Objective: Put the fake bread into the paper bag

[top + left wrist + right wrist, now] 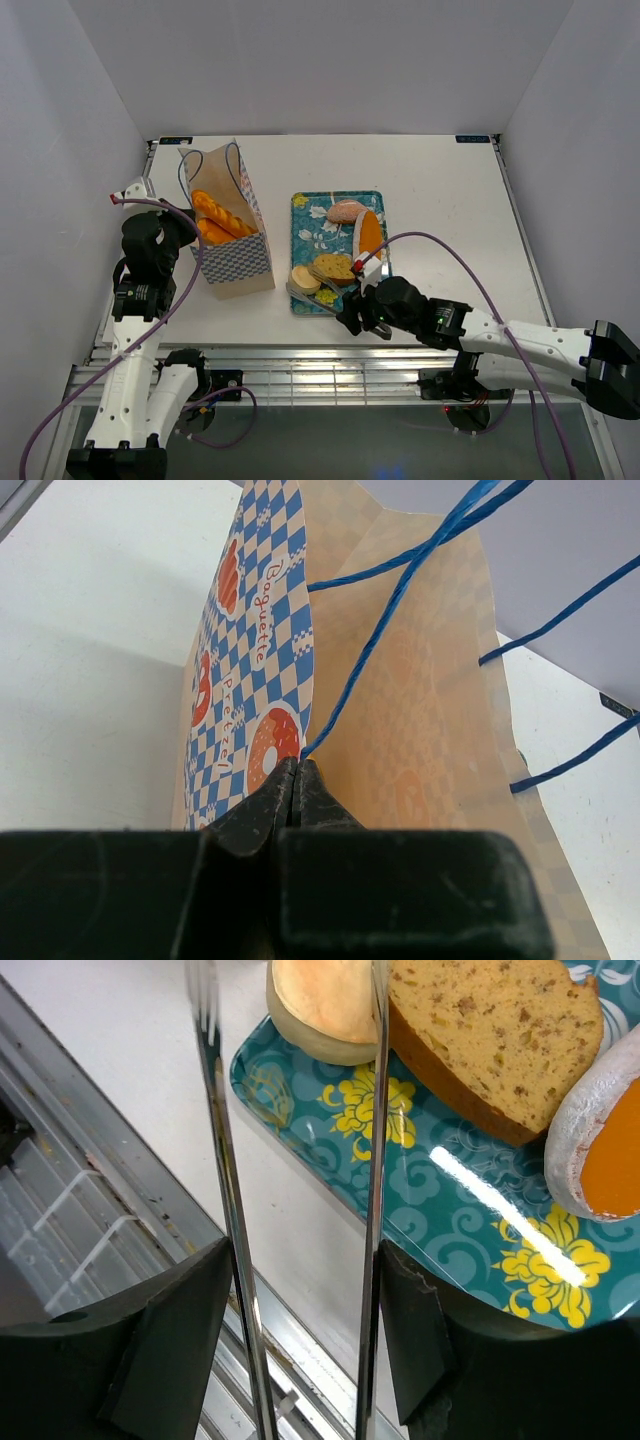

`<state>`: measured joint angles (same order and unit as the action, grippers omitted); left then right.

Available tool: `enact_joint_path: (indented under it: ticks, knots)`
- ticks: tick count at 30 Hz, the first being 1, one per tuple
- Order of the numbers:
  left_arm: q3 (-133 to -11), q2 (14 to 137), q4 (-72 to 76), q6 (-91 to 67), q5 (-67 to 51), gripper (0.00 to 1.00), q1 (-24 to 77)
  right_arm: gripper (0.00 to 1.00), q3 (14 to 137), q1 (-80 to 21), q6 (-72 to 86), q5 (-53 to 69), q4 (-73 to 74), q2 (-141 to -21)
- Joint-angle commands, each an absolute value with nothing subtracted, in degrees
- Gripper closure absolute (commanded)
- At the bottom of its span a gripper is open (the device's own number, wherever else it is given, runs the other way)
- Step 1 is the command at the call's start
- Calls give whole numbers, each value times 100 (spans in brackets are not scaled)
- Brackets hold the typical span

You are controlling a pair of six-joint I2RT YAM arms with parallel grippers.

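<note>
Since the paper bag (236, 262) stands tall, hidden: lower ends of the fake bread (222, 215) inside it (long golden loaves, only their tops show over the rim).
cut off: tips of the tongs (372, 1160) run out past the top edge of the right wrist view; can't tell if they touch any bread.
hard to make out: left gripper (297, 780) body, a dark blur across the bottom of its own view.
left arm: rises on the bag's side away from the tray (312, 222), wrist level with the bag's top.
left gripper state: pinched tight on the bag's top edge, right where a blue cord handle (400, 600) enters.
right arm: stretched low from the right, wrist at the tray's near edge.
right gripper (305, 1260) state: partly closed, fingers pressing the tongs' two metal arms, arms apart.
bread on tray: round bun (320, 1005) at near-left corner, brown slice (500, 1040) touching it, orange-faced slice (610, 1150) right of that, pinkish roll (347, 211) at far end.
bag place: upright, just left of the tray.
</note>
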<state>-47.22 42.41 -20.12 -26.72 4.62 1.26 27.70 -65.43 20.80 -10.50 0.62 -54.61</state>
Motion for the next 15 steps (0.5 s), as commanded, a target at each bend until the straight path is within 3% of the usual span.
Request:
enact_joint_path:
  ticks: [1, 8, 15]
  knots:
    - [-4720, 4254, -2074, -2610, 457, 91, 141, 34, 3085, -6688, 2004, -1722, 193, -5493]
    - [-4720, 4245, -2066, -2610, 448, 91, 141, 33, 3155, -6741, 1872, -1556, 140, -5651]
    - [-4720, 4263, -2074, -2610, 448, 91, 141, 33, 3322, -6864, 1925, -2178, 360, -5933]
